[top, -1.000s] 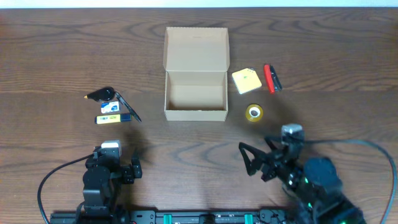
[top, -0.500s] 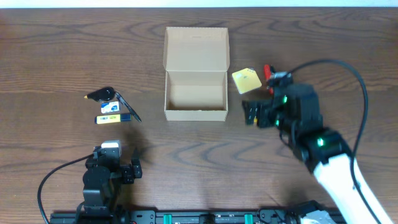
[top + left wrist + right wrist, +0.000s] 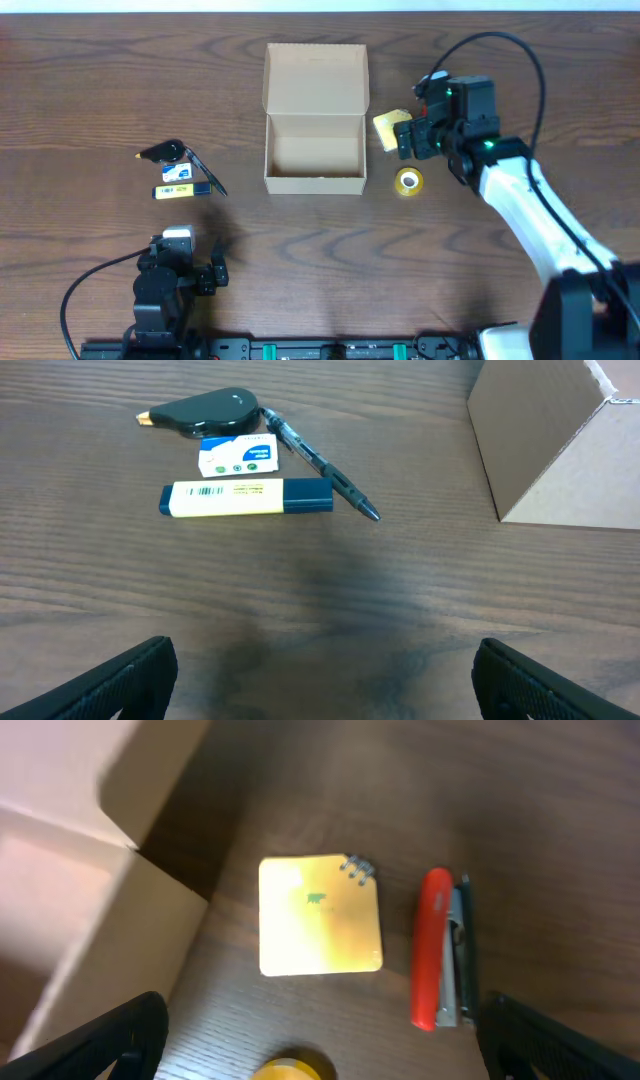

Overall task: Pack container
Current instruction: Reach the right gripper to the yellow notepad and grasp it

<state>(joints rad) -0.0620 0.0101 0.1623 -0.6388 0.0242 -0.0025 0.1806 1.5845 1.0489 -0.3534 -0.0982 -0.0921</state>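
The container, a plain brown cardboard box (image 3: 314, 152) with its flap lid open toward the back, stands mid-table; its wall shows in the left wrist view (image 3: 560, 445) and the right wrist view (image 3: 60, 890). My right gripper (image 3: 412, 138) is open and empty, hovering to the right of the box over a yellow notepad (image 3: 386, 128) (image 3: 320, 915), a red stapler (image 3: 437, 948) and a yellow tape roll (image 3: 407, 181) (image 3: 290, 1070). My left gripper (image 3: 183, 262) is open and empty near the front left; in its wrist view (image 3: 325, 680) only table lies between the fingers.
Left of the box lie a black correction-tape dispenser (image 3: 165, 152) (image 3: 205, 412), a small eraser (image 3: 178, 172) (image 3: 236, 455), a yellow highlighter (image 3: 175, 191) (image 3: 245, 497) and a dark pen (image 3: 205, 172) (image 3: 320, 465). The right arm's cable loops above the table's right side.
My right arm has swung from the front right up to the items right of the box, gripper open throughout. The left arm has not moved.
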